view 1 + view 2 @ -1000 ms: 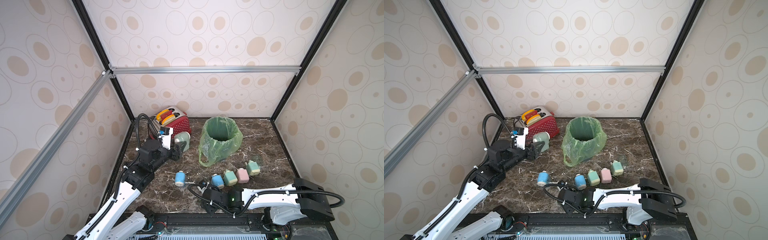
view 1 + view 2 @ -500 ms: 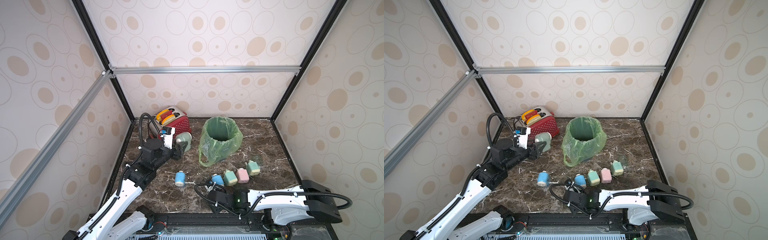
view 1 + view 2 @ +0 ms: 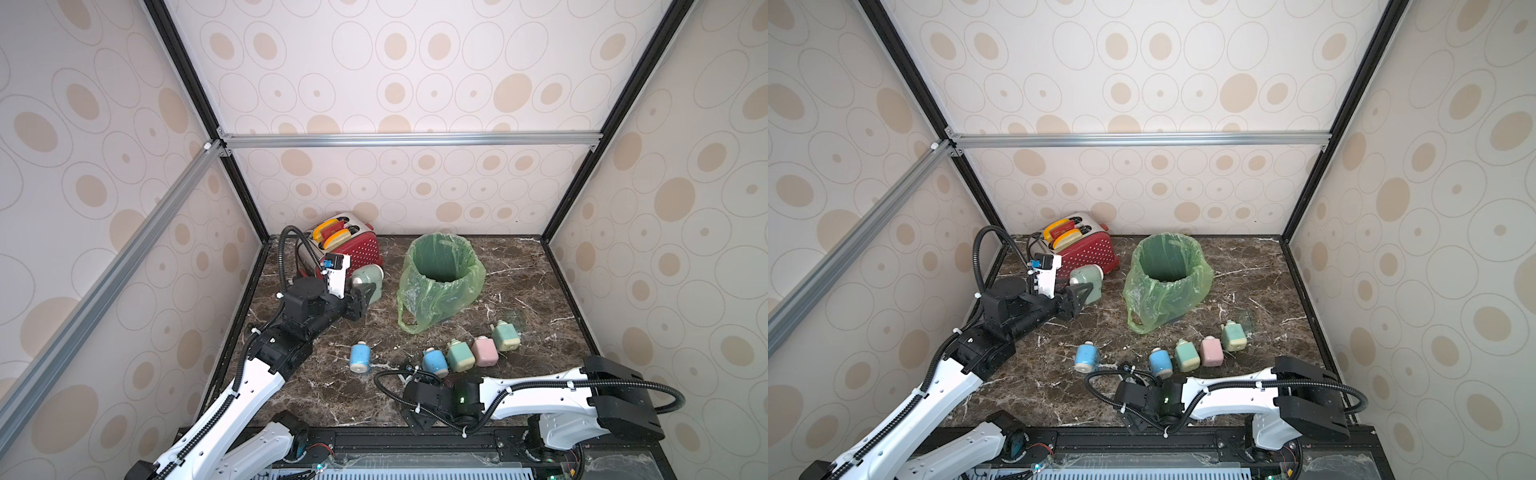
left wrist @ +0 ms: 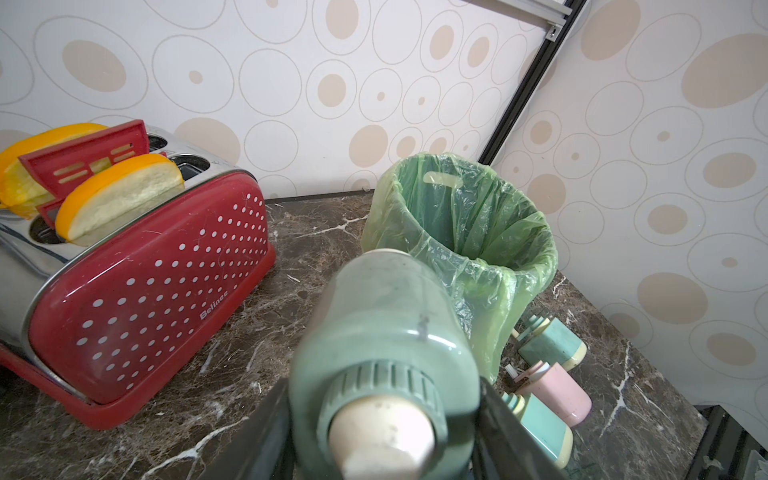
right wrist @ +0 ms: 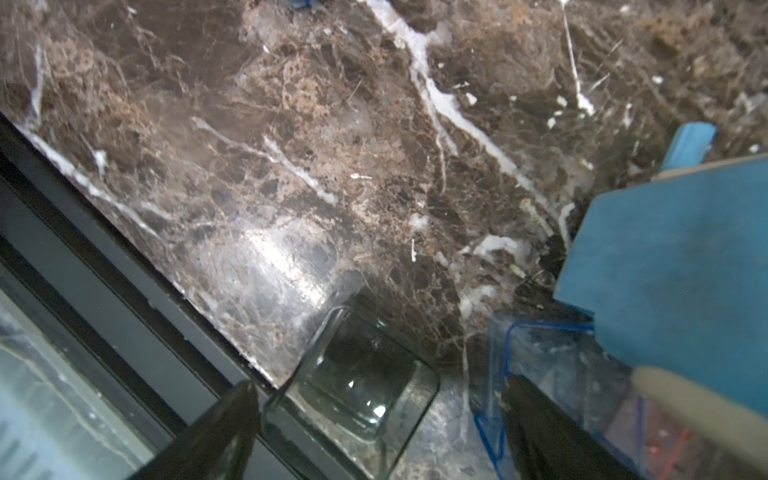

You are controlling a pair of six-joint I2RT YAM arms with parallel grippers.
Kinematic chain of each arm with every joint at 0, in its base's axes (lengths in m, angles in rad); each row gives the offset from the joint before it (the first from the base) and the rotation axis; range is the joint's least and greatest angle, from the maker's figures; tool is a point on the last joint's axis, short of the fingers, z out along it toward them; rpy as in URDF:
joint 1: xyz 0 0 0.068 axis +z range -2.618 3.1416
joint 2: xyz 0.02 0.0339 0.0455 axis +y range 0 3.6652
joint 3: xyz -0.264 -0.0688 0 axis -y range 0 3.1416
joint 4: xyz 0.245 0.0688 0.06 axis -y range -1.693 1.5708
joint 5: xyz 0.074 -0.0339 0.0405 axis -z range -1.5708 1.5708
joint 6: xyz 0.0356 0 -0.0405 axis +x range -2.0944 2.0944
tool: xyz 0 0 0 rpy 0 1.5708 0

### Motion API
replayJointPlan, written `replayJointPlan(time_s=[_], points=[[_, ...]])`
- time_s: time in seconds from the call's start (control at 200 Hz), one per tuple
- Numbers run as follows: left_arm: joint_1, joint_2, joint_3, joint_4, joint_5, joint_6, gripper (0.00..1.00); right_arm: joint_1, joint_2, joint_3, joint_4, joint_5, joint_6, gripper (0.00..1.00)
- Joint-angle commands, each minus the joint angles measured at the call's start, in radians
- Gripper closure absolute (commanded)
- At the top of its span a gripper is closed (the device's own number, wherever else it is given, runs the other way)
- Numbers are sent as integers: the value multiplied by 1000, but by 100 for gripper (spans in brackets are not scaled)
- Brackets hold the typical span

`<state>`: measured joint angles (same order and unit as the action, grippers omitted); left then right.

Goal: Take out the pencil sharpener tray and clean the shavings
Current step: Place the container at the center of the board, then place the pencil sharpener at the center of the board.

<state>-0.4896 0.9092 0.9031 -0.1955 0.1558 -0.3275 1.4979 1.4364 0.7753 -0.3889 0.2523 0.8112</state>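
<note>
My left gripper point(image 3: 363, 297) is shut on a pale green pencil sharpener point(image 4: 386, 316), held well above the table between the toaster and the bin. In both top views the sharpener point(image 3: 1088, 278) sits beside the toaster. My right gripper point(image 5: 380, 382) is open, low over the table's front edge. A clear tray point(image 5: 357, 386) lies between its spread fingers, partly over the edge. Beside it stands a blue sharpener point(image 5: 673, 266) with a blue-tinted tray point(image 5: 552, 365) at its base. In the top views the right jaws are hidden under the wrist point(image 3: 436, 399). No shavings can be made out.
A bin lined with a green bag point(image 3: 440, 274) stands mid-table at the back. A red toaster point(image 3: 345, 245) holding bread is at the back left. One blue sharpener point(image 3: 359, 356) lies alone; blue point(image 3: 434, 361), green point(image 3: 460, 354), pink point(image 3: 485, 350) and green point(image 3: 505, 336) ones lie in a row.
My right arm has shifted slightly along the front edge and its jaws have opened round the clear tray. The left arm holds the green sharpener much as before.
</note>
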Motion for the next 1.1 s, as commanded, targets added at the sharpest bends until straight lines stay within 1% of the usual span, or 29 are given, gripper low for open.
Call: replayJointPlan(time_s=[0.0, 0.065, 0.14, 0.22, 0.3, 0.346, 0.381, 0.421, 0.501, 0.551, 0.591, 0.631, 0.686, 0.781, 0.846, 0.921, 0.992, 1.012, 1.092], points=[[4, 2, 20, 55, 17, -10, 100, 6, -59, -2, -40, 41, -6, 1], [4, 2, 23, 56, 25, -10, 100, 5, -101, 29, -60, 58, -40, 1], [3, 2, 28, 56, 42, -9, 100, 6, -144, 94, -122, 108, -79, 1], [3, 6, 28, 76, 99, -10, 100, 2, -195, 139, -144, 149, -159, 1], [3, 18, 27, 113, 200, -18, 100, -15, -258, 151, -131, 192, -224, 0], [5, 31, 30, 138, 288, -19, 100, -24, -294, 149, -125, 240, -234, 0], [4, 43, 37, 157, 365, -18, 100, -38, -330, 141, -103, 239, -249, 0], [5, 57, 45, 184, 455, -28, 100, -80, -378, 135, -86, 195, -256, 0], [2, 80, 48, 255, 625, -67, 100, -202, -482, 116, -47, 23, -251, 0], [-3, 93, 44, 326, 730, -113, 100, -276, -549, 102, -11, -100, -253, 0], [-12, 104, 37, 394, 814, -154, 100, -321, -596, 96, 11, -175, -259, 0], [-32, 111, 40, 432, 871, -175, 100, -354, -636, 97, 22, -238, -267, 0], [-67, 114, 56, 412, 910, -153, 100, -390, -680, 102, 30, -321, -286, 0], [-118, 116, 87, 321, 948, -79, 100, -420, -733, 121, 30, -429, -307, 0], [-137, 125, 94, 320, 989, -78, 100, -438, -754, 132, 45, -508, -317, 0], [-161, 136, 104, 324, 1040, -81, 100, -449, -765, 146, 67, -626, -341, 0], [-180, 142, 107, 324, 1059, -78, 100, -451, -765, 172, 62, -695, -359, 0], [-185, 144, 106, 324, 1087, -77, 100, -453, -763, 182, 58, -712, -364, 0], [-193, 144, 107, 315, 1096, -70, 100, -458, -748, 217, 58, -796, -370, 0]])
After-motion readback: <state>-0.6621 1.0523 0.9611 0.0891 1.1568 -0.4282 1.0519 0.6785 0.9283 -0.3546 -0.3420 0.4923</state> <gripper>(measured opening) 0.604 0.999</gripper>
